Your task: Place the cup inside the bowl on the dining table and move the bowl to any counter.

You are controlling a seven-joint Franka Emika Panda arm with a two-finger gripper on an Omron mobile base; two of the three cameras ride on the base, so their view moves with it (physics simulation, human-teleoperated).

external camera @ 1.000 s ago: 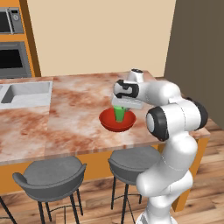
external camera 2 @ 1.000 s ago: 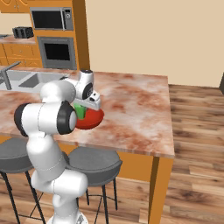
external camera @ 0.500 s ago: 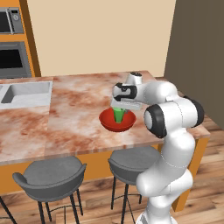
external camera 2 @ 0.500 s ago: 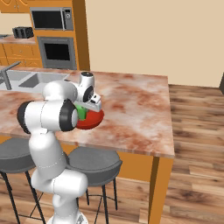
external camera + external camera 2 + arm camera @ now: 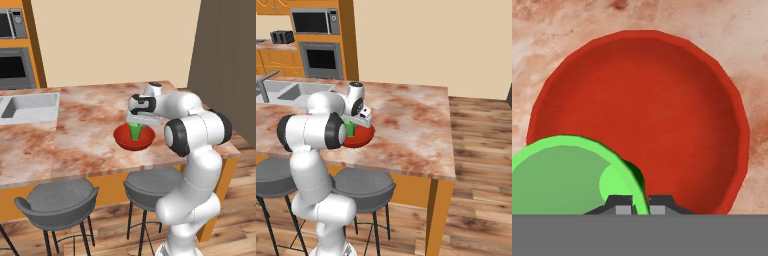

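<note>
The red bowl [image 5: 133,140] sits on the dining table [image 5: 85,135] near its front edge, above the stools. My gripper [image 5: 135,123] hangs straight over it, shut on the rim of the green cup [image 5: 135,130]. The cup hangs upright over the bowl's inside, with its base in view above the bowl's near wall. In the hand view the cup [image 5: 567,175] lies low on the left in front of the rim of the bowl [image 5: 662,110], its rim pinched by my gripper [image 5: 640,202]. From the right base view my arm covers part of the cup [image 5: 349,129] and the bowl [image 5: 362,137].
A grey sink [image 5: 30,107] is set into the table's left end. Two grey stools [image 5: 57,200] [image 5: 150,184] stand under the front edge. An oven [image 5: 15,70] and a microwave [image 5: 313,21] sit in orange cabinets at the far left. Wooden floor lies to the right.
My hand has sunk a little, carrying the cup lower into the bowl. The bowl has stayed in place.
</note>
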